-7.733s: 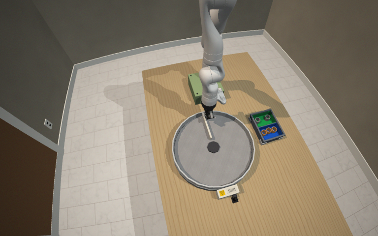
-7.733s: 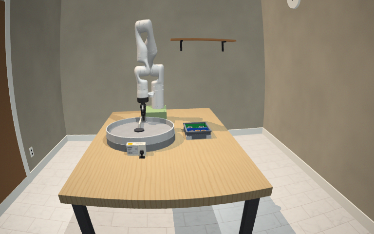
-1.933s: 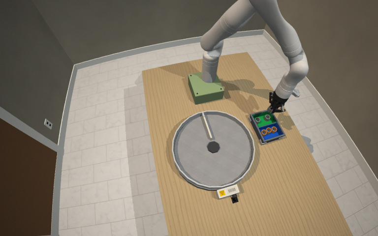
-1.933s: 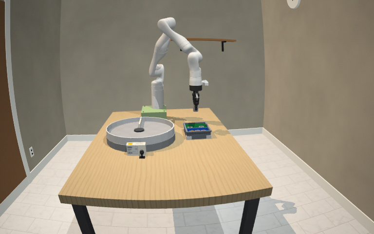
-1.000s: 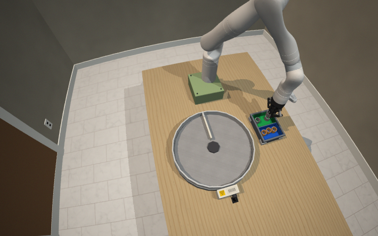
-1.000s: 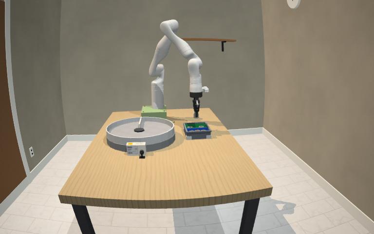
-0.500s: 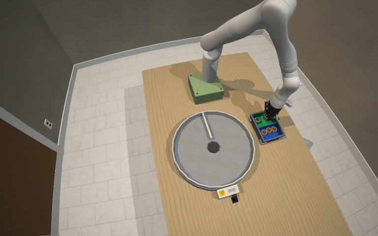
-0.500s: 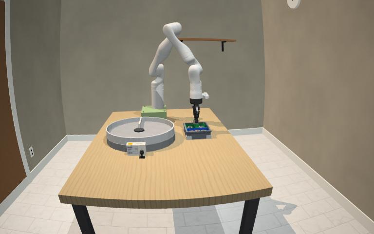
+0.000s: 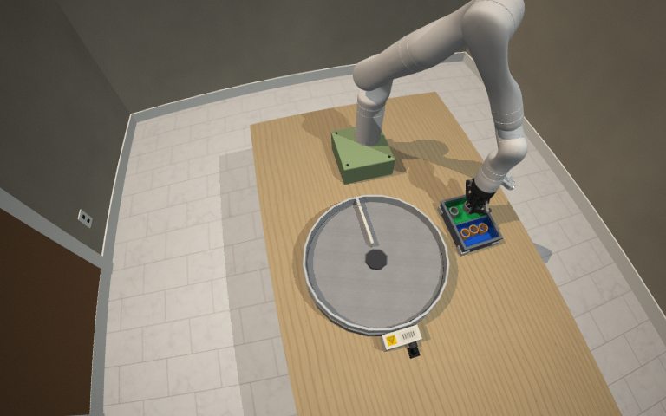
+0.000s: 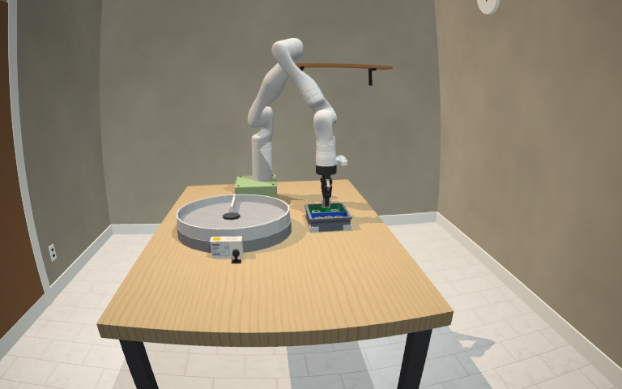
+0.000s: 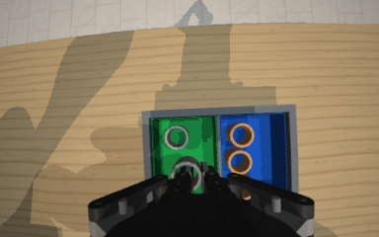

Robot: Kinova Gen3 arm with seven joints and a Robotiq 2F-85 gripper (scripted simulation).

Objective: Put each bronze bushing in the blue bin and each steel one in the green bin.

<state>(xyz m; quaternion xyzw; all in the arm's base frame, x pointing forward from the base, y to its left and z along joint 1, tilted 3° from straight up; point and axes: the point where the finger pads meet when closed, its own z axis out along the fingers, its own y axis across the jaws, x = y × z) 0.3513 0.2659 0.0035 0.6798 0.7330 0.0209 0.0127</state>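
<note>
While three bronze bushings stood in the blue bin and two steel bushings in the green bin, the one gripper was clamped on a third steel bushing by its wall, over the green bin. The wood-grain desk stood on pale floor tiles between grey-brown walls. Both bins sat near the desk's side edge, apart from the one turntable, with bare wood between; the bins' dividing wall left little room beside the gripper.

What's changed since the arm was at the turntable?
The gripper moved from the turntable across and down to the green bin, now holding a steel bushing; the pickup isn't clearly shown. The bronze bushings stayed in the blue bin.
</note>
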